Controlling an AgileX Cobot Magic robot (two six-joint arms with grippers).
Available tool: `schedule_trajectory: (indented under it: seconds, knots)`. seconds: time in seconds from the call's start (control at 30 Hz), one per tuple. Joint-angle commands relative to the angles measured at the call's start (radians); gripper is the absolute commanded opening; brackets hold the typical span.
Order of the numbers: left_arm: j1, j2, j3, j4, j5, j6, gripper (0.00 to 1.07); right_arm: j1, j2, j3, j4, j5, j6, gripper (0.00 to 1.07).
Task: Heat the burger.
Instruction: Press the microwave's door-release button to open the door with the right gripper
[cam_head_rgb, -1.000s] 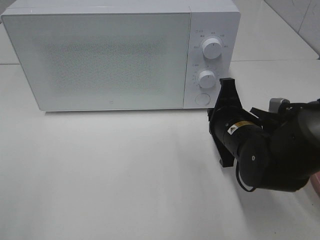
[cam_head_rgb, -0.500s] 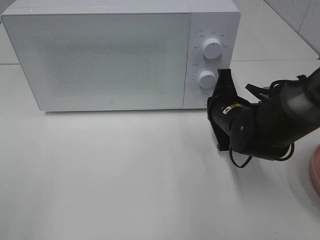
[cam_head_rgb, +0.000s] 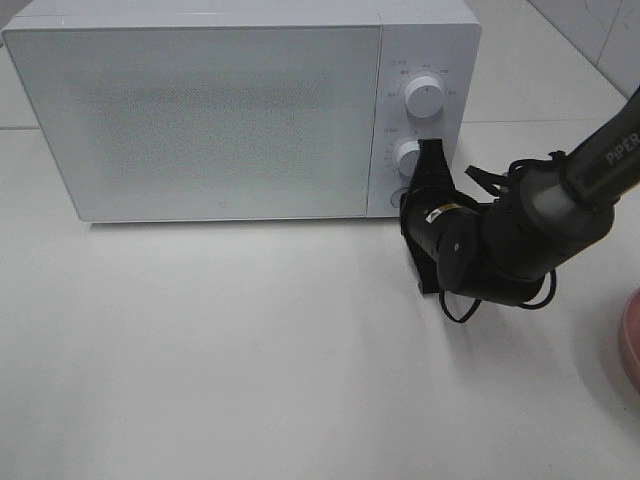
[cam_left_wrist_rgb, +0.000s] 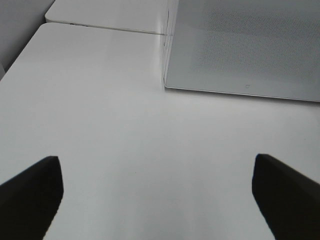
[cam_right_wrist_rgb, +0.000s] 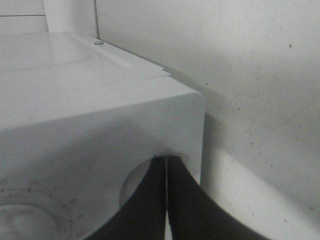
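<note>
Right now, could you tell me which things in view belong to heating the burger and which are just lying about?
Job: microwave; its round button; right gripper, shut, tip at that button.
Lying about: plate, far right; left gripper, open over the table. No burger shows.

Right arm (cam_head_rgb: 545, 215): black, rounded housings; right claw (cam_right_wrist_rgb: 166, 167), black tapered fingers; yellow-white label (cam_head_rgb: 437, 213) just behind claw; black cables (cam_head_rgb: 488, 180) looped behind that; white PIPER lettering (cam_head_rgb: 620, 150) farther back.

i am counting one microwave (cam_head_rgb: 200, 110) in the upper left, two dials (cam_head_rgb: 424, 97) on it, one black arm (cam_head_rgb: 520, 235) mid-right, one pink plate (cam_head_rgb: 632, 340) at the right edge.
</note>
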Motion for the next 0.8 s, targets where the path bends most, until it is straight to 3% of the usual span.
schedule_trajectory:
  seconds: [0.03, 0.8]
  knots:
    - [0.006, -0.007, 0.001, 0.0, -0.007, 0.0, 0.98, -0.007, 0.003, -0.029, -0.014, -0.009, -0.013, 0.0]
    - [0.006, -0.007, 0.001, 0.0, -0.007, 0.0, 0.98, -0.006, -0.076, -0.031, -0.063, 0.065, -0.042, 0.0]
